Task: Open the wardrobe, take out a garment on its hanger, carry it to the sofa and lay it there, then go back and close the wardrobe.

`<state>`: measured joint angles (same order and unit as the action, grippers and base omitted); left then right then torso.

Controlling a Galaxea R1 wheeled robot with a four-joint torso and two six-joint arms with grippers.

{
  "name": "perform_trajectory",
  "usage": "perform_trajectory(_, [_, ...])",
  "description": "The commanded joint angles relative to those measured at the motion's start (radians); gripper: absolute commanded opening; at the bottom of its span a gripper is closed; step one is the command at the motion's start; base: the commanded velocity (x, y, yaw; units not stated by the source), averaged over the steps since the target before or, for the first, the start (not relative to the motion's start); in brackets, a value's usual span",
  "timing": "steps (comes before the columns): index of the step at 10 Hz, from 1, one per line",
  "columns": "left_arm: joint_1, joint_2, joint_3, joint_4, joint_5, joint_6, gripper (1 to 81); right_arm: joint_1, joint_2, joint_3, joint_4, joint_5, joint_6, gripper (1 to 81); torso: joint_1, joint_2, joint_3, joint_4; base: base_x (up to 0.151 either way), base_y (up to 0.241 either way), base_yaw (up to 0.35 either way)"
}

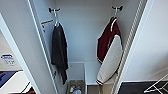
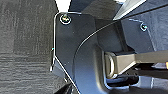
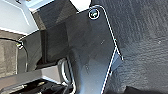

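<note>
- The wardrobe [image 1: 82, 37] stood open, so the first step looked done.
- The jacket [image 1: 108, 50] hung at three o'clock inside, not yet taken; carrying, laying and closing remained.
- A dark garment [image 1: 59, 51] hung at nine o'clock.
- The hanger [image 1: 114, 17] sat on its hook.
- Either pincer's state: I could not tell.

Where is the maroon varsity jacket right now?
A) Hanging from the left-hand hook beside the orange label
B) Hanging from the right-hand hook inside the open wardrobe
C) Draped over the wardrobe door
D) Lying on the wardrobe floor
B: the maroon varsity jacket hangs on its white hanger from the right-hand hook in the open wardrobe; the dark garment has the left one.
</note>
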<state>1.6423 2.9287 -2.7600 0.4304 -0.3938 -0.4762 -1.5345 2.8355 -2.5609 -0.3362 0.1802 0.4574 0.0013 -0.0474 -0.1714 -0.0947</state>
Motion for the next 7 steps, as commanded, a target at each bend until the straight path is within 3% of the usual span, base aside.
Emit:
perform_trajectory(1, [-0.012,-0.003,-0.013,0.027,0.050,-0.002,81.1,0.019,0.060,-0.074,-0.044,-0.065,-0.002,81.1,0.000,0.000,0.000,0.000,0.000,0.000,0.000])
perform_trajectory(4, [-0.014,0.004,-0.013,0.028,0.066,0.014,81.1,0.022,0.063,-0.073,-0.044,-0.065,-0.003,81.1,0.000,0.000,0.000,0.000,0.000,0.000,0.000])
perform_trajectory(7, [-0.015,0.003,-0.013,0.028,0.066,0.014,81.1,0.026,0.063,-0.073,-0.052,-0.065,-0.003,81.1,0.002,0.001,0.000,0.000,-0.080,0.000,0.000])
